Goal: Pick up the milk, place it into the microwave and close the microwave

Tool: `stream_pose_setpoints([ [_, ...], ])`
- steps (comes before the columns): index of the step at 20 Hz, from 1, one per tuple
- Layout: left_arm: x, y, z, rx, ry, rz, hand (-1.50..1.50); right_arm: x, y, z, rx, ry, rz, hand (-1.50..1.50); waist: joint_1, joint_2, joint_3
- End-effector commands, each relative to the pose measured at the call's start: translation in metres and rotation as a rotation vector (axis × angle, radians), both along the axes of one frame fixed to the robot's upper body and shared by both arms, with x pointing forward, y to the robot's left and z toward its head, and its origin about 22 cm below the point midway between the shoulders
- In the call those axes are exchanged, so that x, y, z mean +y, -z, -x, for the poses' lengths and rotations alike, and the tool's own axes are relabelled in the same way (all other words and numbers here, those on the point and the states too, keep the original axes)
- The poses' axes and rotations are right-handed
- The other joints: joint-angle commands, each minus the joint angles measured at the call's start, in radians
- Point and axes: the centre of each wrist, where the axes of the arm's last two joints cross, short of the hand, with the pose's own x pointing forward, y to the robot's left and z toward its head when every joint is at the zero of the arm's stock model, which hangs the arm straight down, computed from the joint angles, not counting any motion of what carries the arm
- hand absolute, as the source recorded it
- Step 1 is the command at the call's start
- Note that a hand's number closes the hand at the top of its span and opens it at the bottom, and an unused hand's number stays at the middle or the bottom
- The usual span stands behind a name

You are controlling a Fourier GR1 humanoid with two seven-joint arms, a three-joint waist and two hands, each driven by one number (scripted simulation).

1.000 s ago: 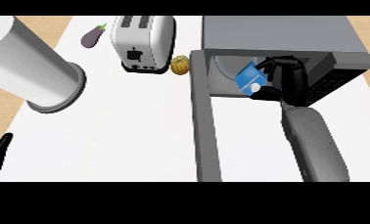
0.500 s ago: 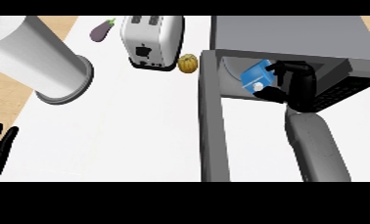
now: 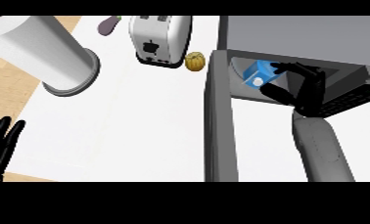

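The milk (image 3: 257,74), a blue carton with a white cap, sits tilted inside the open microwave (image 3: 289,37) on its round turntable. My right hand (image 3: 307,88) reaches into the cavity from the lower right. Its fingers curl over the carton's upper right side and its thumb lies along the lower edge. The microwave door (image 3: 219,120) is swung open and runs down the counter as a long grey slab left of my right forearm. At the lower left edge my left hand (image 3: 9,140) rests open, fingers up.
A white toaster (image 3: 159,39) stands left of the microwave, with a small yellow-brown fruit (image 3: 194,61) between them. A purple eggplant (image 3: 109,25) lies left of the toaster. A tall white cylinder (image 3: 51,52) stands at the far left on the white counter (image 3: 130,120).
My right hand has carried the milk a little further into the microwave cavity. The left hand shows more at the lower left edge.
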Motion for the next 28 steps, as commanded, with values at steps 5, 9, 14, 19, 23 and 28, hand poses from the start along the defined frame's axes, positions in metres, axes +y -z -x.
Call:
stream_pose_setpoints([
  [5,-0.003,-0.001,-0.008,0.003,0.025,-0.027,-1.50,-0.015,0.014,-0.011,0.161,0.205,0.083,-1.50,0.064,0.073,-0.008],
  [9,-0.009,-0.004,-0.012,-0.003,0.049,-0.028,-1.50,0.018,0.010,-0.019,0.229,0.023,-0.093,-1.50,0.090,0.063,0.001],
  [14,-0.017,-0.003,-0.019,-0.015,0.077,-0.026,-1.50,0.025,0.015,-0.015,0.251,-0.020,-0.129,-1.50,0.093,0.062,0.001],
  [19,-0.020,-0.001,-0.022,0.002,0.085,-0.043,-1.50,0.031,0.013,-0.024,0.300,-0.035,-0.163,-1.50,0.083,0.053,0.000],
  [23,-0.026,-0.002,-0.025,0.006,0.083,-0.051,-1.50,0.027,-0.018,-0.060,0.418,-0.026,-0.178,-1.50,0.062,0.050,0.003],
  [28,-0.036,0.000,-0.024,0.023,0.077,-0.049,-1.50,0.027,-0.032,-0.082,0.500,-0.023,-0.184,-1.50,0.042,0.051,0.006],
])
